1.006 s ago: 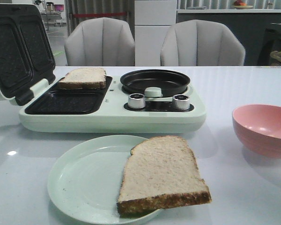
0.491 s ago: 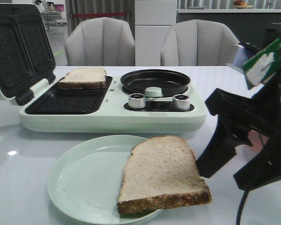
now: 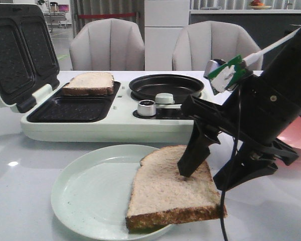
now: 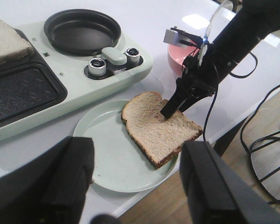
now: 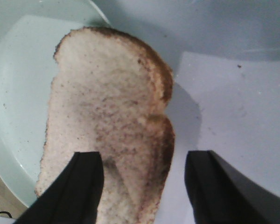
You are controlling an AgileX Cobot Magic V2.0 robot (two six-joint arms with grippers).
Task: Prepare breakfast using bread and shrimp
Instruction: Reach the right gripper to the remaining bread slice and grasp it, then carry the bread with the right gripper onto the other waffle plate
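Bread slice lies at lower centre of the front view, half on the pale green plate, its dark crust edge overhanging the rim. Spread wide, the right gripper straddles the slice's right edge, one finger over the crumb, one off the crust; closing gently near the crust should avoid tearing it. Left gripper hangs open, holding nothing. Farther back, a second slice sits on the breakfast maker's grill plate. Shrimp cannot be made out.

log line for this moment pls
right gripper open, straddling bread edge on plate | left gripper open, idle | second slice in sandwich maker
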